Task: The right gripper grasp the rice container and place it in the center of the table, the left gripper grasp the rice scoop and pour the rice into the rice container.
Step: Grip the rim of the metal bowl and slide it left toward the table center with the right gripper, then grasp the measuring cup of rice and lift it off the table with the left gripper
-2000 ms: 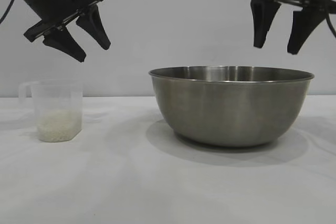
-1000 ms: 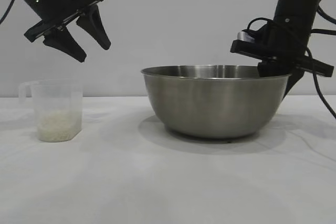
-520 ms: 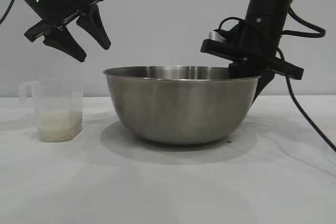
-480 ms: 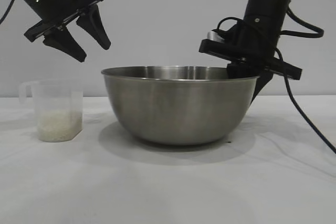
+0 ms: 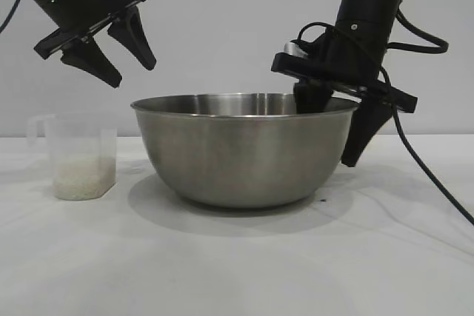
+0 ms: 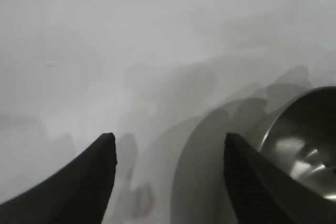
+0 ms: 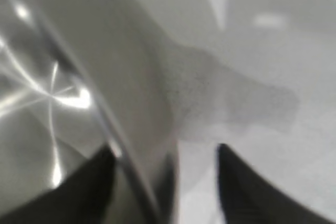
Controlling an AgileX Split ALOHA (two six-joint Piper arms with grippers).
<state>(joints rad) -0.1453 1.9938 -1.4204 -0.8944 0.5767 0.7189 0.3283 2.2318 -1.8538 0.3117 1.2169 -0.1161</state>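
The left arm reaches in from the upper left of the exterior view, its black two-fingered left gripper [image 5: 117, 48] hanging high in the air, tilted downward and inward, the tapered fingers spread apart and empty. The right arm comes down steeply from the upper right, cables looping off its wrist; its black right gripper [image 5: 337, 127] points almost straight down, fingers parted.

Both arms matte black throughout. Left gripper [image 5: 127, 57]: two tapered, pointed black fingers [image 5: 133, 37] mounted on a flat black crossbar; a thin black cable runs off behind the arm. Right gripper [image 5: 335, 135]: same wedge-shaped fingers [image 5: 365, 131] under a flat black crossbar; a small silvery part shows at the crossbar's end; several black cables loop beside the arm, one trailing down.
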